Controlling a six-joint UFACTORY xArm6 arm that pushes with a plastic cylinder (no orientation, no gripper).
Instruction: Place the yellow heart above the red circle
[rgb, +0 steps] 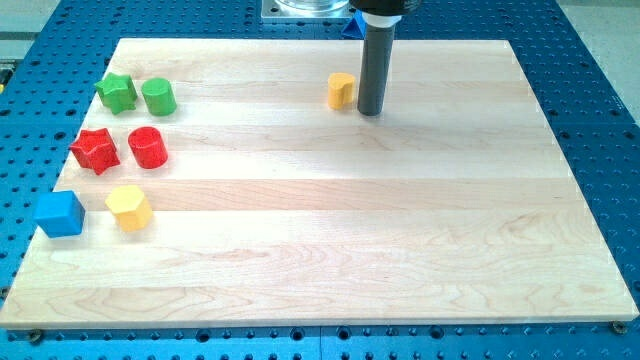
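Observation:
The yellow heart (341, 90) sits near the top middle of the wooden board (330, 250). My tip (370, 111) rests on the board just to the right of the yellow heart, very close to it or touching. The red circle (147, 147) stands far off at the view's left, below the green circle (158, 97).
A green star (117, 92) lies left of the green circle. A red star (95, 150) lies left of the red circle. A blue cube (59, 213) and a yellow hexagon (129, 207) sit lower left. A blue block (351, 25) shows partly behind the rod at the top edge.

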